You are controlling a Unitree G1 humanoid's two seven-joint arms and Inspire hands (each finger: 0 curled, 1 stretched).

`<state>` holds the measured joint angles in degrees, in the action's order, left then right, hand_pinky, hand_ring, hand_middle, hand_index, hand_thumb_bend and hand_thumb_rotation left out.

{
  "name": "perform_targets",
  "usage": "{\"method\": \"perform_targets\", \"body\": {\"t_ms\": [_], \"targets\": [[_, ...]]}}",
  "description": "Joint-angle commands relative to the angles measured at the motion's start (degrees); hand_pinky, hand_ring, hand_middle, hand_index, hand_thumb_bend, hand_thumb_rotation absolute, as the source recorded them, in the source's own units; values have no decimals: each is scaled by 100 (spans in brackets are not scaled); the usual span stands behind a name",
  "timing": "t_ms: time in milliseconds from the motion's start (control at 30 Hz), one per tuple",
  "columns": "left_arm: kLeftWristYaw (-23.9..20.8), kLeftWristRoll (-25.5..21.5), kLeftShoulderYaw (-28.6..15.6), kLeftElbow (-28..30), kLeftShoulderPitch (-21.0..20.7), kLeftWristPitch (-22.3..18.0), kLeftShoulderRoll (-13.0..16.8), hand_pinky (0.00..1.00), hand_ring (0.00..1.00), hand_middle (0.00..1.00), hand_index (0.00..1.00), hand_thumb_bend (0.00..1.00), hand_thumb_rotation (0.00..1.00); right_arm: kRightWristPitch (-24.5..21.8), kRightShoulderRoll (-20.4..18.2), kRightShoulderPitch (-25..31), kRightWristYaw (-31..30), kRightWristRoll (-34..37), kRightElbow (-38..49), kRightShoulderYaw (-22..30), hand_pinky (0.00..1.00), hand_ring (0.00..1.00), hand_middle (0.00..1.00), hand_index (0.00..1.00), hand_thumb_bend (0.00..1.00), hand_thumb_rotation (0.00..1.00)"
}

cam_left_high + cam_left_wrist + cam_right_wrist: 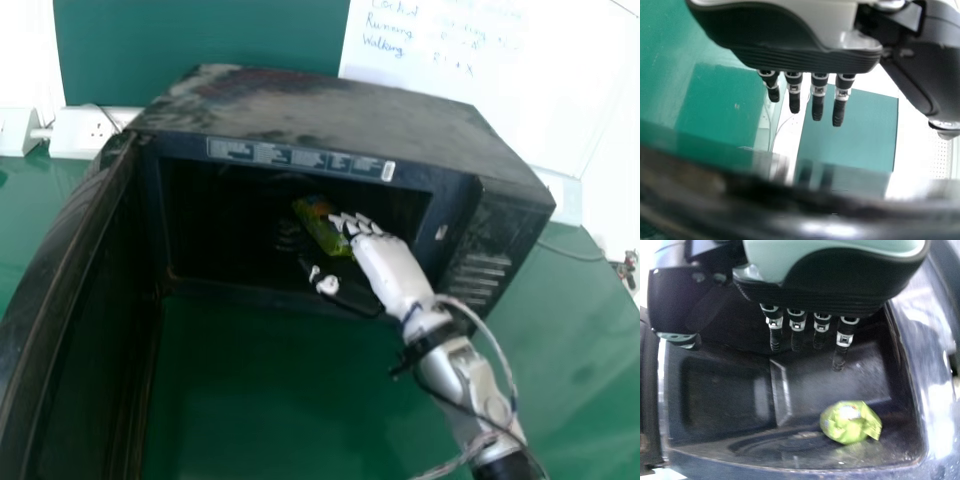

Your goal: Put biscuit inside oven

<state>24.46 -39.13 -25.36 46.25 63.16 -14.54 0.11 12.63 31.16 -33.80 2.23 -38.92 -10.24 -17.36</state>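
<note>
One black oven (330,105) on green table (590,360); handwritten whiteboard (520,110) behind.

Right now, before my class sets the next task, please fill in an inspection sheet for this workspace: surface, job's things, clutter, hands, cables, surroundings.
Surface: green table under the oven.
Job's things: green-wrapped biscuit lies on the floor inside the oven; the door stands open on the left.
Clutter: nothing seen.
Hands: right hand open at the oven's mouth, apart from the biscuit in its wrist view; left hand open, fingers straight.
Cables: light cable along the right arm; another right of the oven.
Surroundings: wall socket at left; handwritten white sheet behind.
</note>
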Motion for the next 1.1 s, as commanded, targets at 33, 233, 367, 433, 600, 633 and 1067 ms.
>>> {"method": "perform_targets", "body": {"t_ms": [33,233,367,433,600,633,1067], "targets": [[-51,14,2,38,-9,24,27,55,72,80,73,91,100,114,153,271,-66,3,311,188,81,90,100,96,77,77],[-50,28,9,21,-39,18,30,58,71,80,73,93,100,325,369,698,-310,127,876,456,80,90,100,96,75,78],[-73,-15,14,59,-30,58,43,57,71,81,73,95,100,543,505,1046,-392,263,1231,729,80,90,100,96,75,77],[-77,4,2,52,-47,48,48,58,72,81,74,95,100,638,543,1272,-429,412,1414,916,80,90,100,96,76,77],[-90,-39,-29,49,-57,78,87,58,73,82,74,93,100,884,537,1658,-422,737,1611,1285,80,89,100,95,77,77],[-80,-63,-37,40,-63,83,105,59,73,82,74,92,100,950,526,1738,-434,864,1630,1363,81,90,100,95,77,76],[-83,-15,-104,-76,-162,14,121,76,83,85,83,88,100,1334,64,2763,-1715,4552,1949,1957,82,91,100,95,78,77]]}}
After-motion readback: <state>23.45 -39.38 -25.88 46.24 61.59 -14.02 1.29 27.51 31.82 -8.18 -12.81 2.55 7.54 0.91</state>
